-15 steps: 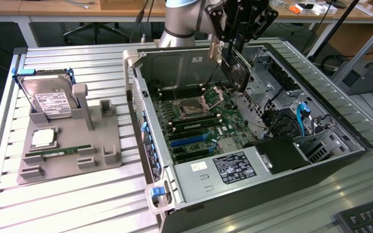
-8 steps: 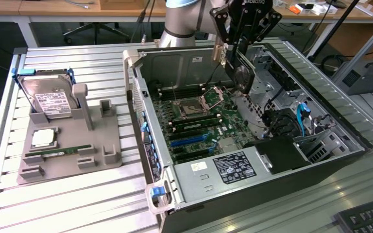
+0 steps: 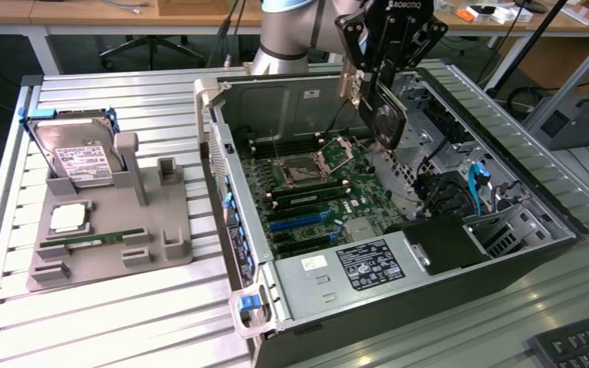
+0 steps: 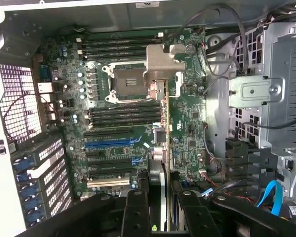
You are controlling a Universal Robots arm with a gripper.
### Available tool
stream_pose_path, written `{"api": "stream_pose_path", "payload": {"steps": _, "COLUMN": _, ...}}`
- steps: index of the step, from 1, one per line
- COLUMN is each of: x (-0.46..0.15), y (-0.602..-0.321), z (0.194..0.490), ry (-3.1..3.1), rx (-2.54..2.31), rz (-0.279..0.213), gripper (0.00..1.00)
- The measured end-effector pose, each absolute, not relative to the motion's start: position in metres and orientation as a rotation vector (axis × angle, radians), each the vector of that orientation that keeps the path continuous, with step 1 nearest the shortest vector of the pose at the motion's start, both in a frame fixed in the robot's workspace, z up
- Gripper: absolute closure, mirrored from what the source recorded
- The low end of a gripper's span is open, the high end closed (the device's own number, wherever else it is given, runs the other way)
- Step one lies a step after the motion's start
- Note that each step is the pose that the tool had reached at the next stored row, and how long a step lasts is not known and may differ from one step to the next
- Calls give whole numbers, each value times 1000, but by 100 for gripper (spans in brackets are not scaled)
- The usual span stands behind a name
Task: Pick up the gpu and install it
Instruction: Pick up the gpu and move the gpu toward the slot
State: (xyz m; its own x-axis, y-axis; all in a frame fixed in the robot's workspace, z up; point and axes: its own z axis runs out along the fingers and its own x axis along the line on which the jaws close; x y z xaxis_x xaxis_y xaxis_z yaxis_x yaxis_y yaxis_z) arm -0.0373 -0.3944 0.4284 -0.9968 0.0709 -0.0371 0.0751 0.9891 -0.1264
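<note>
The black two-fingered end effector (image 3: 382, 73) (image 4: 160, 200) is clamped on the gpu (image 3: 385, 115) (image 4: 161, 69), a thin flat card with a black fan cooler on one face and a silver metal end bracket. The card hangs edge-down from the fingers, directly beneath them. It is held over the open black-and-silver computer case (image 3: 274, 96) (image 4: 138, 15), above the green motherboard (image 3: 315, 192) (image 4: 187, 128) on the case's floor, near the case's far wall. The case lies on its side on the slatted metal desk (image 3: 120, 92).
</note>
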Motion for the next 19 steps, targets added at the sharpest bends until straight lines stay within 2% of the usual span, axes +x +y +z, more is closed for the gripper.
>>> {"api": "stream_pose_path", "payload": {"steps": 19, "x": -23, "y": -394, "z": 423, "ry": 3099, "rx": 113, "rz": -221, "gripper": 73}}
